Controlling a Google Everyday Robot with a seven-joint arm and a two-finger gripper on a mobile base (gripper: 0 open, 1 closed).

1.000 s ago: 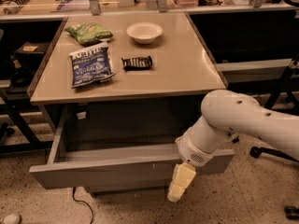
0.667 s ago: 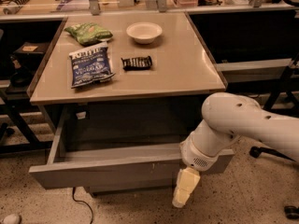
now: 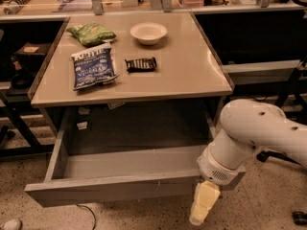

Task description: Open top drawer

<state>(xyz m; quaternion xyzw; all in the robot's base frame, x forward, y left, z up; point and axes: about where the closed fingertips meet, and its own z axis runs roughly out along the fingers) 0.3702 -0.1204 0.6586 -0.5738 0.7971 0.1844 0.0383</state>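
The top drawer is a wide grey drawer under the tan table. It stands pulled far out toward me, and its inside looks empty. My white arm comes in from the right and crosses the drawer's front right corner. My gripper hangs just below and in front of that corner, pointing down at the floor. It shows as one pale yellow piece, apart from the drawer front.
On the table lie a blue chip bag, a green bag, a white bowl and a dark snack bar. Dark desk frames stand left and right. A cable lies on the speckled floor.
My arm and gripper have shifted toward me and slightly right, along with the drawer front. The drawer is open further than before.
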